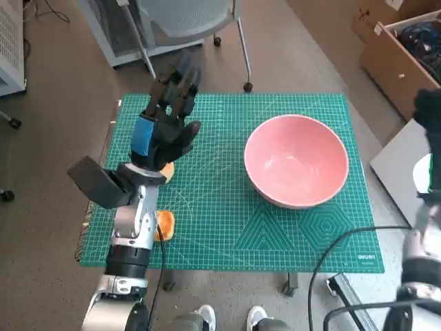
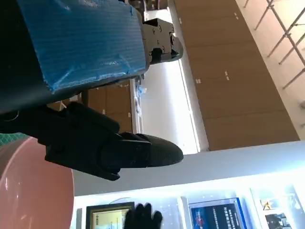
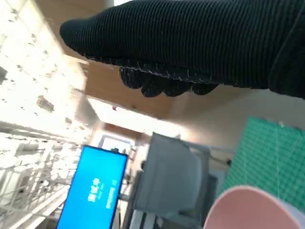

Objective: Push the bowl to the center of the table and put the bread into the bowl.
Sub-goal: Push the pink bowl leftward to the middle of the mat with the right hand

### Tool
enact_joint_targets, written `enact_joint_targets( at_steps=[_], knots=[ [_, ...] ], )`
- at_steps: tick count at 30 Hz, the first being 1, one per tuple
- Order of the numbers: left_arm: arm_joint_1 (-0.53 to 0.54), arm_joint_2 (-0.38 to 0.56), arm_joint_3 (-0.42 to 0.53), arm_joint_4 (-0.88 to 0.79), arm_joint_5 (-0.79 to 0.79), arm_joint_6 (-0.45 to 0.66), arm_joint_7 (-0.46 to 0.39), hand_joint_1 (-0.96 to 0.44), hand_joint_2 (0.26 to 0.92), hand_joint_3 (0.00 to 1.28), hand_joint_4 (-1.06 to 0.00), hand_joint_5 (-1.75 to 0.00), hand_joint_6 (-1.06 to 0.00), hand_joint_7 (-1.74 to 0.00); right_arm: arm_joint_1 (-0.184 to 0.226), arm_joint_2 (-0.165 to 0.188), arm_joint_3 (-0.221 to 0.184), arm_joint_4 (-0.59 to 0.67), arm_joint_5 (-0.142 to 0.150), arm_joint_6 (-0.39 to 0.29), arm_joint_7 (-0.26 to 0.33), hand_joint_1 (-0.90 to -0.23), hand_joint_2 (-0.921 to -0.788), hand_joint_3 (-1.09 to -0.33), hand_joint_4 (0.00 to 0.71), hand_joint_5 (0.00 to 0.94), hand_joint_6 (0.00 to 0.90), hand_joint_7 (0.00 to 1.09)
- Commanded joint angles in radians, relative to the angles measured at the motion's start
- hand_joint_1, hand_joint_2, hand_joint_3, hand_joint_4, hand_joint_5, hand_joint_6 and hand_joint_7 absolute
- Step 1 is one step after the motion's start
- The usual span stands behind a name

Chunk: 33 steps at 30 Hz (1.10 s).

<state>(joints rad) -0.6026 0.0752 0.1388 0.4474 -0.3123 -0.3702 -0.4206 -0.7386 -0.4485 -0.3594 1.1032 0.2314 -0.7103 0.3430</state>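
The bowl (image 1: pixel 296 161) sits right of the mat's (image 1: pixel 227 227) middle, so the step in hand looks like the push, likely the right hand's (image 1: pixel 433 114) job. That hand hangs past the mat's right edge, well apart from the bowl; whether its fingers are spread or curled cannot be told. It should meet the bowl's right wall low and push slowly, lest the bowl tip. The left hand (image 1: pixel 165 127) hovers raised over the mat's left part, fingers spread, holding nothing. The bread (image 1: pixel 164 225) lies near the mat's left edge (partly hidden under the left forearm).
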Motion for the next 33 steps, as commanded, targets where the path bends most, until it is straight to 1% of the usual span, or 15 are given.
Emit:
enact_joint_targets(
  at_steps=[1, 3, 10, 12, 15, 18, 22, 26, 30, 33],
  knots=[
    [0.004, 0.016, 0.011, -0.028, -0.005, -0.001, -0.003, -0.6, 0.921, 0.3, -0.01, 0.0, 0.0, -0.35, -0.018, 0.045, 0.023, 0.077, -0.031, 0.037, -0.038, -0.627, -0.921, -0.897, 0.126, 0.0, 0.184, 0.1],
    [0.007, 0.02, 0.013, -0.035, -0.004, 0.001, -0.003, -0.6, 0.921, 0.3, -0.01, 0.0, 0.0, -0.35, -0.027, 0.058, 0.038, 0.096, -0.051, 0.048, -0.062, -0.625, -0.921, -0.905, 0.122, 0.0, 0.179, 0.1],
    [0.018, 0.029, 0.015, -0.058, 0.005, 0.011, 0.007, -0.6, 0.921, 0.3, 0.0, 0.0, 0.0, -0.35, -0.058, 0.094, 0.072, 0.138, -0.094, 0.084, -0.103, -0.623, -0.921, -0.912, 0.135, 0.008, 0.19, 0.1],
    [0.02, 0.031, 0.015, -0.063, 0.009, 0.014, 0.01, -0.59, 0.921, 0.3, 0.0, 0.0, 0.0, -0.35, -0.065, 0.1, 0.076, 0.147, -0.103, 0.096, -0.109, -0.625, -0.921, -0.908, 0.138, 0.008, 0.193, 0.1],
    [0.026, 0.037, 0.015, -0.073, 0.011, 0.017, 0.014, -0.59, 0.921, 0.3, 0.0, 0.0, 0.0, -0.35, -0.078, 0.119, 0.087, 0.163, -0.116, 0.12, -0.127, -0.647, -0.921, -0.884, 0.149, 0.012, 0.204, 0.11],
    [0.033, 0.044, 0.012, -0.082, 0.017, 0.016, 0.019, -0.59, 0.921, 0.31, 0.0, 0.0, 0.0, -0.34, -0.092, 0.138, 0.1, 0.173, -0.134, 0.145, -0.152, -0.65, -0.921, -0.875, 0.156, 0.014, 0.212, 0.11],
    [0.043, 0.051, 0.01, -0.097, 0.02, 0.016, 0.023, -0.59, 0.921, 0.32, 0.0, 0.0, 0.0, -0.32, -0.105, 0.159, 0.121, 0.182, -0.16, 0.175, -0.183, -0.607, -0.921, -0.894, 0.163, 0.013, 0.22, 0.11],
    [0.05, 0.057, 0.01, -0.108, 0.022, 0.016, 0.027, -0.59, 0.921, 0.35, 0.0, 0.0, 0.0, -0.31, -0.115, 0.177, 0.137, 0.191, -0.181, 0.209, -0.207, -0.609, -0.921, -0.908, 0.162, 0.009, 0.218, 0.11],
    [0.055, 0.061, 0.011, -0.115, 0.025, 0.015, 0.031, -0.59, 0.921, 0.36, 0.0, 0.0, 0.0, -0.31, -0.121, 0.192, 0.143, 0.195, -0.188, 0.228, -0.22, -0.615, -0.921, -0.911, 0.161, 0.007, 0.214, 0.11],
    [0.059, 0.064, 0.012, -0.121, 0.029, 0.015, 0.035, -0.59, 0.921, 0.36, 0.0, 0.0, 0.0, -0.31, -0.124, 0.205, 0.146, 0.198, -0.194, 0.237, -0.227, -0.602, -0.921, -0.92, 0.164, 0.007, 0.214, 0.11]
  ],
)
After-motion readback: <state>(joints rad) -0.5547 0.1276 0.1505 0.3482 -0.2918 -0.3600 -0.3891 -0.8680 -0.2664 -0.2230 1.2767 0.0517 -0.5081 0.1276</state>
